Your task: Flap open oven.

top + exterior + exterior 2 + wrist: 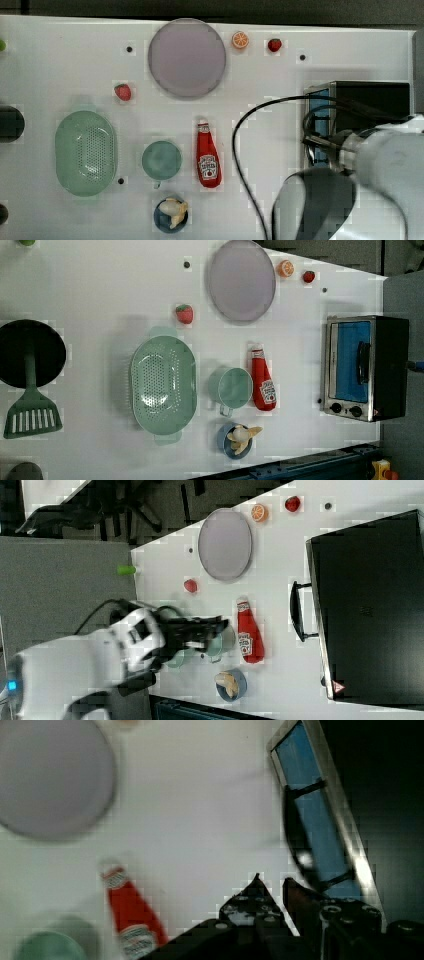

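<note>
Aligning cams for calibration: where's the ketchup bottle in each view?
Top view: ketchup bottle at centre, cap up.
Left view: right of centre, beside the green cup.
Right view: below centre.
Wrist view: lower left.
Shared landmark: the oven, its door facing the bottle.

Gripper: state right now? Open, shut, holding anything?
Gripper: open by a narrow gap, holding nothing; in the wrist view its fingertips sit close to the oven door handle but are not closed on it.
</note>
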`<state>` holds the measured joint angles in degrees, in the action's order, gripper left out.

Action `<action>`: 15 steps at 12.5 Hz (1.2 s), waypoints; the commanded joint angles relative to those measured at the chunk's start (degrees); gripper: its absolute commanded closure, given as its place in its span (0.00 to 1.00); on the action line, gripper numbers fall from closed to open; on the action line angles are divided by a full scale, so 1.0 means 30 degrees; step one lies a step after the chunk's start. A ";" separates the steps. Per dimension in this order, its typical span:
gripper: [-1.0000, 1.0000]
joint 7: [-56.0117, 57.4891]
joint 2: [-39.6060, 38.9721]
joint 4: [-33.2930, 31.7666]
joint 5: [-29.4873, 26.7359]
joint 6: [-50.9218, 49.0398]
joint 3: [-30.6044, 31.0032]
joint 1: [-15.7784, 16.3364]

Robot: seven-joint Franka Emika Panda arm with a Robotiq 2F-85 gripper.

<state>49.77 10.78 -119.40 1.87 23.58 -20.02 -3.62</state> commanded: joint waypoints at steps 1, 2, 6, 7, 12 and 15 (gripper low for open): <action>0.83 0.6374 -0.1287 -0.1219 0.0023 0.1884 -0.1071 -0.0323; 0.83 0.6500 -0.1809 -0.1405 0.0022 0.2665 -0.1357 -0.0337; 0.83 0.6502 -0.3793 -0.2111 0.0022 0.5441 -0.1816 -0.0427; 0.83 0.6499 -0.4209 -0.2316 0.0021 0.6092 -0.1821 -0.0471; 0.83 0.6502 -0.5770 -0.3124 0.0021 0.8734 -0.1741 -0.0507; 0.83 0.6457 -0.6373 -0.3158 0.0034 0.9271 -0.1593 -0.0337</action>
<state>66.86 -7.99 -129.03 2.61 50.44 -25.30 -5.22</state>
